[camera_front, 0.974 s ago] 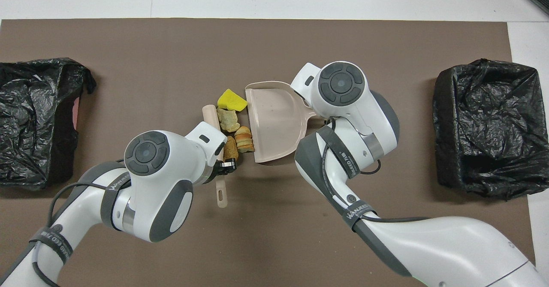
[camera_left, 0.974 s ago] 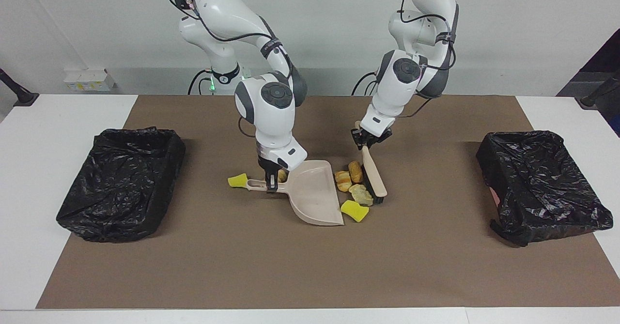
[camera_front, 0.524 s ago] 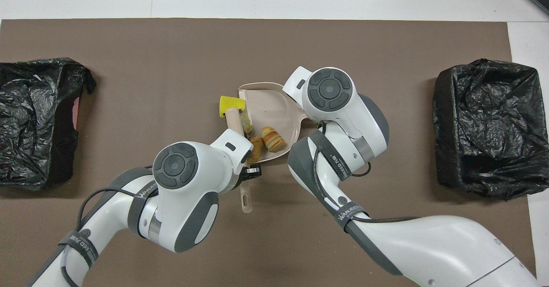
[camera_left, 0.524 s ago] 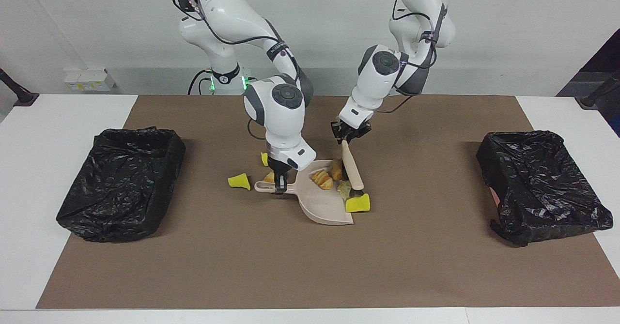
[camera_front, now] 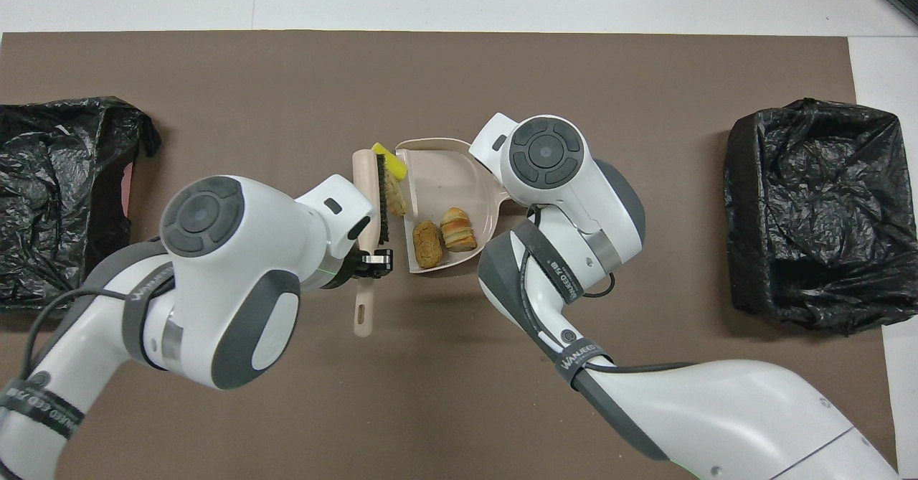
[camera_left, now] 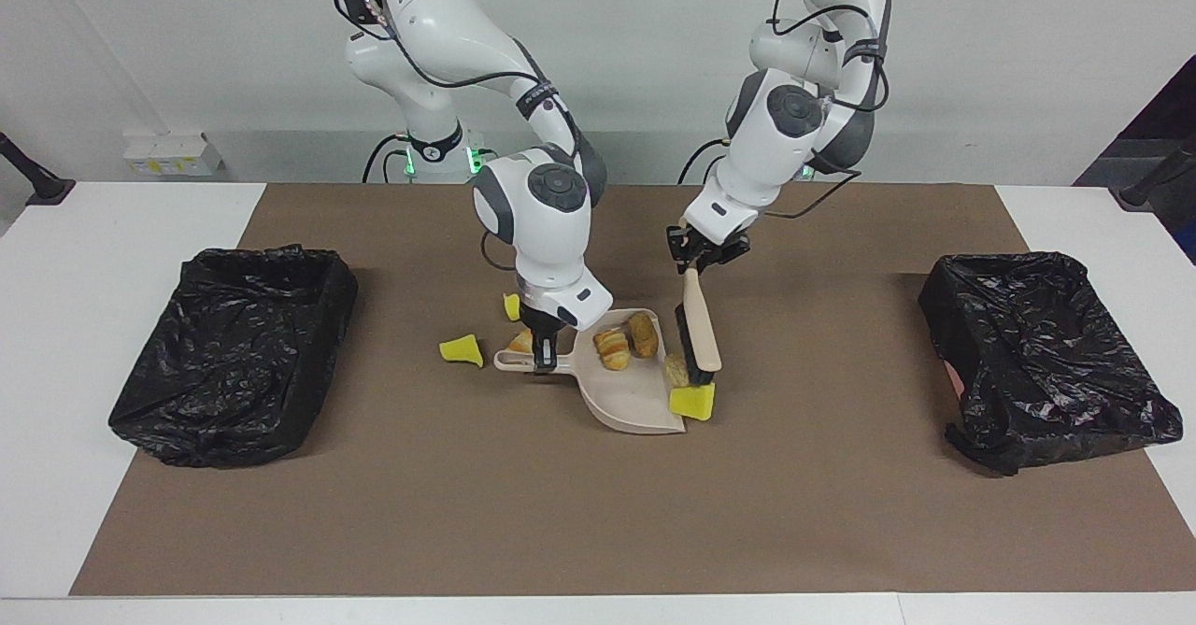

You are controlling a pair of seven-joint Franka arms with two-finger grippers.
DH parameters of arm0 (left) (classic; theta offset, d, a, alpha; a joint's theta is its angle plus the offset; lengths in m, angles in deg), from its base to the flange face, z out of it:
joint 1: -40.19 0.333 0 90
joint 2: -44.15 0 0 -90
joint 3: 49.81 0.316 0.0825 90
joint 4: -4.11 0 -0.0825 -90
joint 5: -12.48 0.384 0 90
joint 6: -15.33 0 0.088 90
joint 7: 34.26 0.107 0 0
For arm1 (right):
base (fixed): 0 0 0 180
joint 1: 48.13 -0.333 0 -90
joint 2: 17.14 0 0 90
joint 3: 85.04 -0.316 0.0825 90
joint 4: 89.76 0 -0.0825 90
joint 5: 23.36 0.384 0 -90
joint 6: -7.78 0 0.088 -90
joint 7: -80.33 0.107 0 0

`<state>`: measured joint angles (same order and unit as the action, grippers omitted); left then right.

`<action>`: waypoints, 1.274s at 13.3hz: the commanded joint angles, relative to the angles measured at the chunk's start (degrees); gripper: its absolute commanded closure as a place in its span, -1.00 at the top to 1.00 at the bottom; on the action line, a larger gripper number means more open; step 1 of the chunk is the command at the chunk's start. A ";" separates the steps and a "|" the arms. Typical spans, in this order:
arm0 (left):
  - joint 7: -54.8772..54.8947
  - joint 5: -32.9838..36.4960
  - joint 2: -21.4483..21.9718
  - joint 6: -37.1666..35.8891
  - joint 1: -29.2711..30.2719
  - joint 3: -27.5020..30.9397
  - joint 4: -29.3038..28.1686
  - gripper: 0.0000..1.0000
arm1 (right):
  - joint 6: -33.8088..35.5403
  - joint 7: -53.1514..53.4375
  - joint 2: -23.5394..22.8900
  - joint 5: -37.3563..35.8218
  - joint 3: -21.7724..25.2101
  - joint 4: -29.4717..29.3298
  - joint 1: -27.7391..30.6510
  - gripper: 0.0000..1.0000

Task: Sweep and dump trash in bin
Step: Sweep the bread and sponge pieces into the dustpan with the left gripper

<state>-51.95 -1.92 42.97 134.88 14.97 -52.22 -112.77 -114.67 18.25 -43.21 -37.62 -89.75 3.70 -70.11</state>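
Facing view: left gripper (camera_left: pixel 694 262) clamped on brush (camera_left: pixel 698 331).

Left arm: comes from its base at the table's robot edge, elbow high, forearm angled down toward the table's middle.
Left gripper (camera_left: pixel 696 261): points down, fingers clamped tight on a brush handle.
Right arm: reaches from its own base, wrist bent so the hand hangs vertical above the table's middle.
Right gripper (camera_left: pixel 544 349): low at the mat, closed on a dustpan handle.
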 commanded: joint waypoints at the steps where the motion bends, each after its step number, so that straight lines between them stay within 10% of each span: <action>1: 6.16 4.87 -0.23 -1.16 4.72 -0.31 1.21 -1.00 | -1.92 2.58 -0.56 -0.34 -0.39 0.50 -0.16 -1.00; 6: 8.47 13.95 -10.15 4.10 8.95 -0.31 5.44 -1.00 | -1.83 3.46 -0.56 -0.34 -0.48 0.59 -0.16 -1.00; 17: 0.22 6.76 -8.06 7.90 -1.05 -0.92 -1.06 -1.00 | -2.01 5.92 -0.30 -0.34 -0.48 1.37 -0.25 -1.00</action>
<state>-49.16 6.38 32.29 141.90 16.62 -53.77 -111.22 -114.69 21.47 -43.24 -37.60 -89.82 3.98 -70.40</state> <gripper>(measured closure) 0.740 0.692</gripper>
